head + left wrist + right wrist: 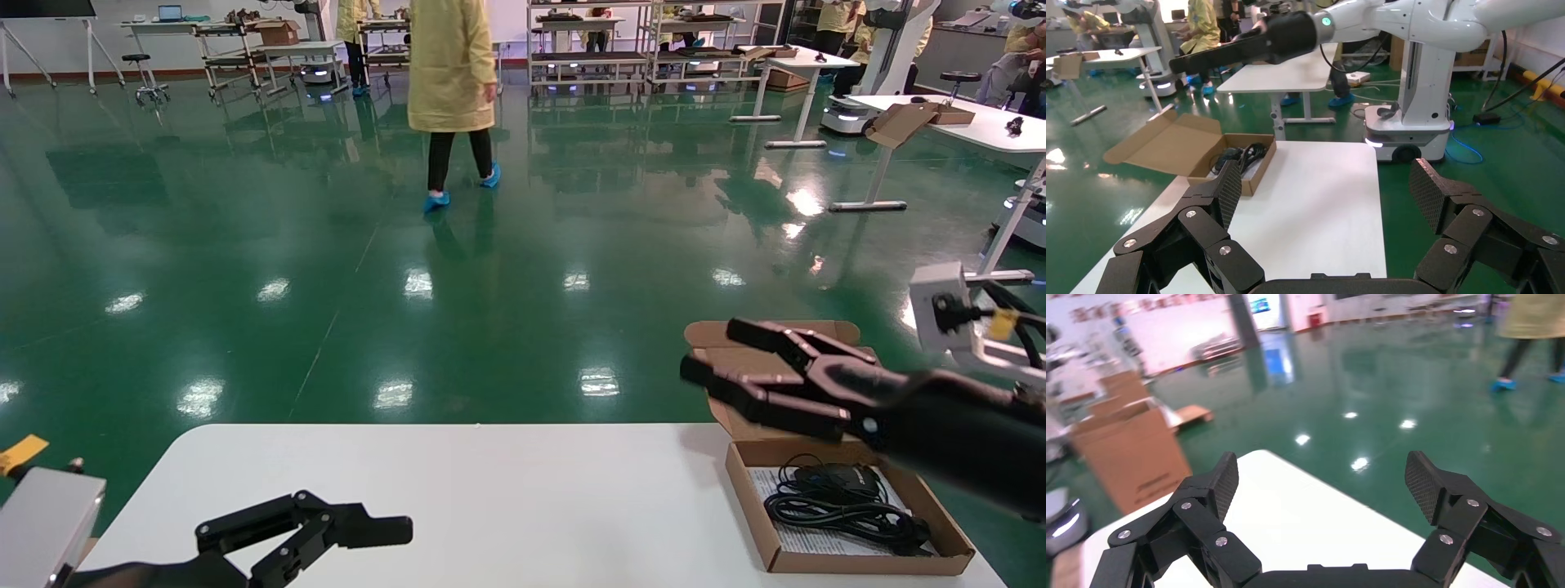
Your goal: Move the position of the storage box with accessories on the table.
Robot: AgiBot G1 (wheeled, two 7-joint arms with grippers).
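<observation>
The storage box point(748, 490) lies open at the far right of the table point(490, 490), its lid point(711, 335) folded back past the table's far edge. Inside are a black mouse point(842, 480) with coiled cable point(850, 513) on a white paper sheet point(817, 541). My right gripper point(709, 349) is open and empty, held in the air above the lid, apart from the box. My left gripper point(304, 535) is open and empty high over the table's near left. The left wrist view shows the box point(1168, 144), cable point(1251, 153) and right arm point(1248, 43).
The box's right wall lies near the table's right edge. A person in a yellow coat point(449, 73) walks on the green floor beyond. Other white tables point(972, 122) stand far right. A big cardboard box point(1131, 453) stands on the floor.
</observation>
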